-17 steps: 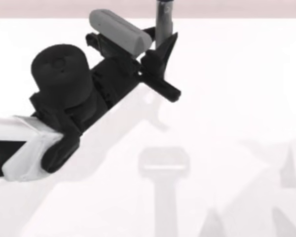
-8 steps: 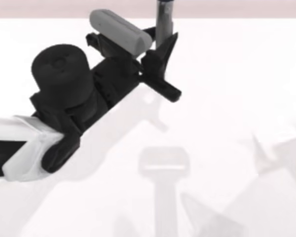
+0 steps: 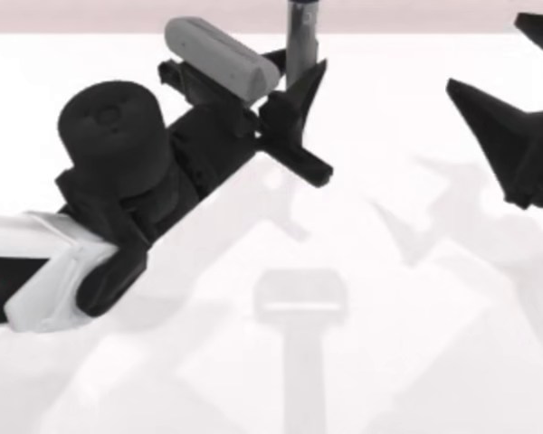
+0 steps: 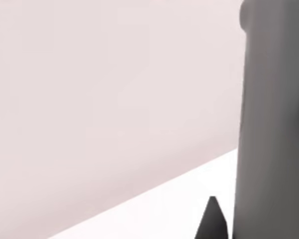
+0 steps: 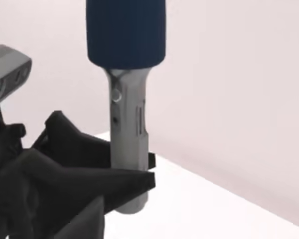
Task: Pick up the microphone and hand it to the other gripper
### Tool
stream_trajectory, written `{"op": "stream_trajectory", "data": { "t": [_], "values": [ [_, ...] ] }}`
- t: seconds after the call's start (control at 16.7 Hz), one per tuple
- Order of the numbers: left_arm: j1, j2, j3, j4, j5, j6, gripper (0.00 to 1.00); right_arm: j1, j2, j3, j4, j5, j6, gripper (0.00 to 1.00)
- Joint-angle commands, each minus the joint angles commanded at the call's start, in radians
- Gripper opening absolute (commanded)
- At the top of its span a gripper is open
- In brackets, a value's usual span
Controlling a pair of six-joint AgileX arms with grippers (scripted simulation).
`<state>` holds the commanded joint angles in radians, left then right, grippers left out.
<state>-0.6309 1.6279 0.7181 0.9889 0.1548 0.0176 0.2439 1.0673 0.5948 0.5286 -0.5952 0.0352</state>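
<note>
The microphone (image 3: 300, 41) stands upright at the table's far edge, middle of the top view, with my left gripper (image 3: 297, 70) shut on its grey handle. The right wrist view shows its navy head (image 5: 125, 30) on top, the grey handle (image 5: 128, 134) below, and the left gripper's black fingers (image 5: 89, 174) clamped near the handle's lower end. In the left wrist view the handle (image 4: 274, 124) fills one side beside one fingertip (image 4: 213, 221). The other gripper, my right gripper (image 3: 482, 50), hangs open at the top view's upper right, apart from the microphone, pointed fingers towards it.
The left arm's round black joint (image 3: 113, 136) and white sleeve (image 3: 45, 271) stretch across the table's left half. A pale grey wrist camera housing (image 3: 222, 56) sits above the left gripper. Soft shadows lie on the white table (image 3: 389, 362).
My right gripper has come into the top view at its right edge, and its shadow has slid up the table. The left gripper and the microphone have not moved.
</note>
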Motion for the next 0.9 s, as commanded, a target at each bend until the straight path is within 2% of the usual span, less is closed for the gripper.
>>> {"op": "stream_trajectory", "data": {
  "t": [0.24,0.42,0.78,0.9],
  "values": [
    [0.000,0.000,0.000,0.000,0.000,0.000,0.00,0.057,0.233,0.123,0.109,-0.130,0.005,1.00],
    [0.000,0.000,0.000,0.000,0.000,0.000,0.00,0.080,0.319,0.166,0.147,-0.181,0.006,1.00],
    [0.000,0.000,0.000,0.000,0.000,0.000,0.00,0.079,0.326,0.169,0.149,-0.182,0.006,1.00],
    [0.000,0.000,0.000,0.000,0.000,0.000,0.00,0.103,0.360,0.203,0.149,-0.163,0.005,1.00]
  ]
}}
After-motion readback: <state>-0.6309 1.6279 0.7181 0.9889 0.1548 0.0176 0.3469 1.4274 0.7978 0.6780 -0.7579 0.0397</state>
